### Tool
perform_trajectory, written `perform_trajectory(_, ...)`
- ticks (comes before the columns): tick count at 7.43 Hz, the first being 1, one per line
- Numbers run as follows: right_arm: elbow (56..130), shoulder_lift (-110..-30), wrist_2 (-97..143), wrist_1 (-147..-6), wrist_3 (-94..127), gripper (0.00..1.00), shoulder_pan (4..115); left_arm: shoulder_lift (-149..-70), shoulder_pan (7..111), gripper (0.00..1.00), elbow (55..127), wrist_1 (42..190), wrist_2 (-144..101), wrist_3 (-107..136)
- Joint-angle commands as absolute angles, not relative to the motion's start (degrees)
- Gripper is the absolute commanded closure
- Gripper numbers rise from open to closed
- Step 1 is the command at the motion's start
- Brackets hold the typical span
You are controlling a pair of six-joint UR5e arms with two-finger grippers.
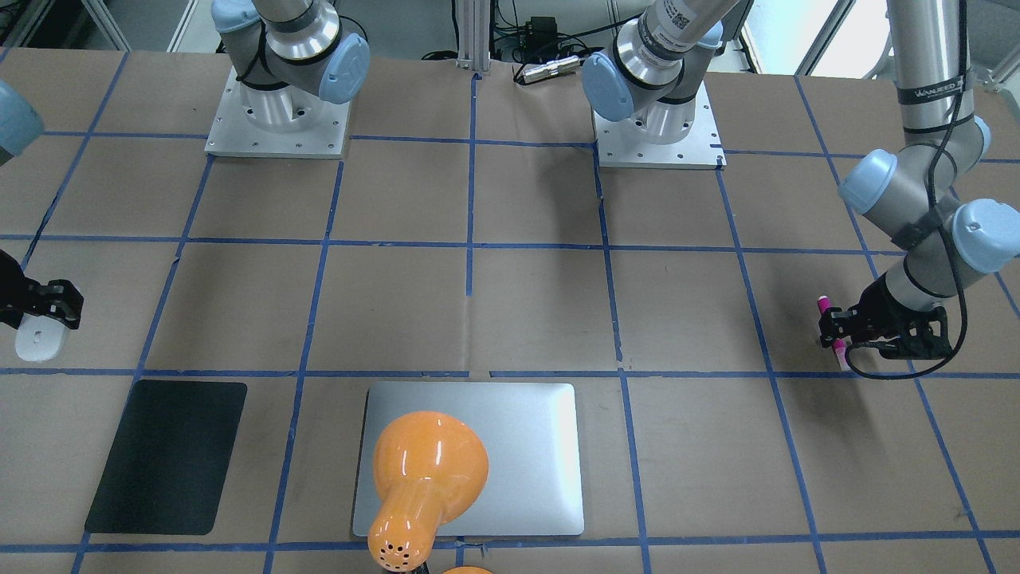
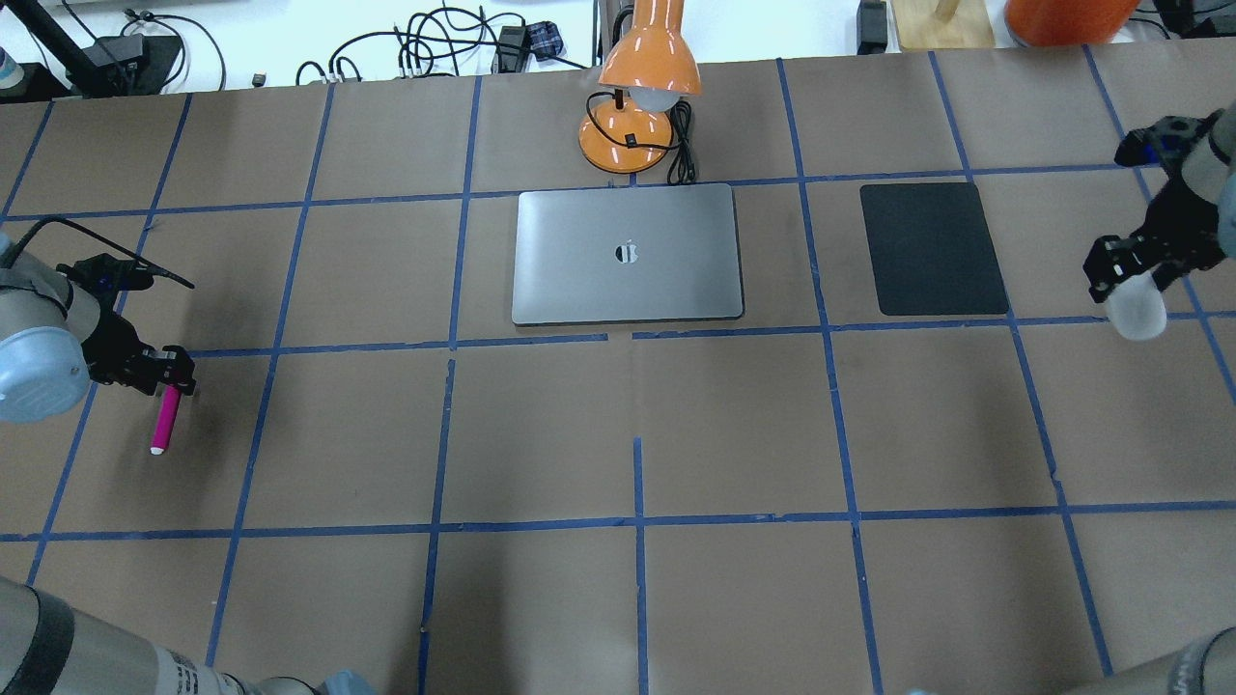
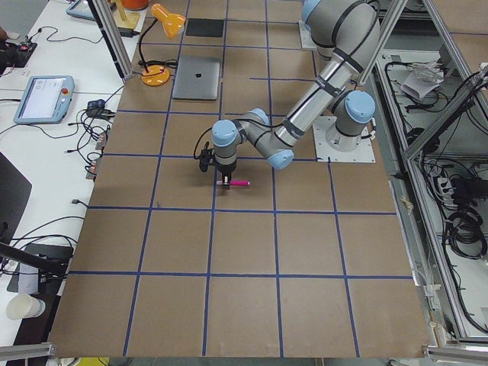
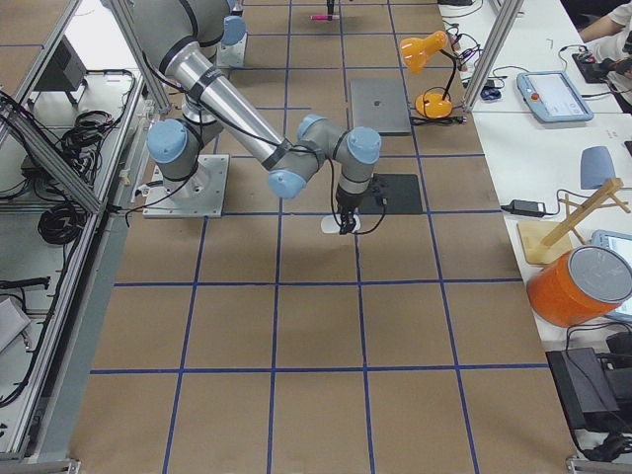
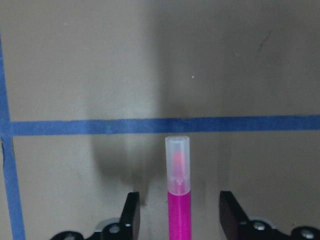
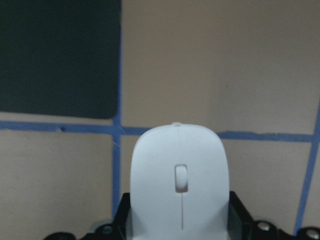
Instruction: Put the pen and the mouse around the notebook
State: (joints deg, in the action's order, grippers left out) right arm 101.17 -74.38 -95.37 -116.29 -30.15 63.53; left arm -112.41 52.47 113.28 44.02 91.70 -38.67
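Brown-paper surface (image 2: pixel 637 434), gridded with blue tape. Notebook (image 2: pixel 628 253) lies closed and flat toward the side far from the robot. Orange lamp (image 2: pixel 647 58) stands just beyond it, and a black mat (image 2: pixel 933 248) lies near it on the robot's right.

Left hand (image 2: pixel 169 370) wide: fingers (image 5: pixel 131 215) straddle the pen (image 2: pixel 164 417), with a gap on each side. Pen is well to the left of the notebook.

Right hand (image 6: pixel 179 205) narrowed onto the mouse (image 6: pixel 179 165), fingers against both flanks. Mouse is out past the mat, well apart from the notebook. It is lifted.
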Motion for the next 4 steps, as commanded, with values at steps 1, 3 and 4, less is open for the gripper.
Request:
perform_trajectory(1,93.7,-66.6,-90.3,-115.4,-18.3,0.96,73.6,-112.4,52.5,0.48,113.3,44.4,91.8,-38.7)
perform_trajectory(3,86.6,-57.9,-91.1,-114.7,-15.5,0.95,75.3,-112.4,52.5,0.87,112.9,46.1,92.1,-38.6)
perform_trajectory(4,86.3,-56.1,-91.2,-115.6,-15.4,0.95,75.3,-112.5,52.4,1.0,112.4,47.4,92.4,-38.6)
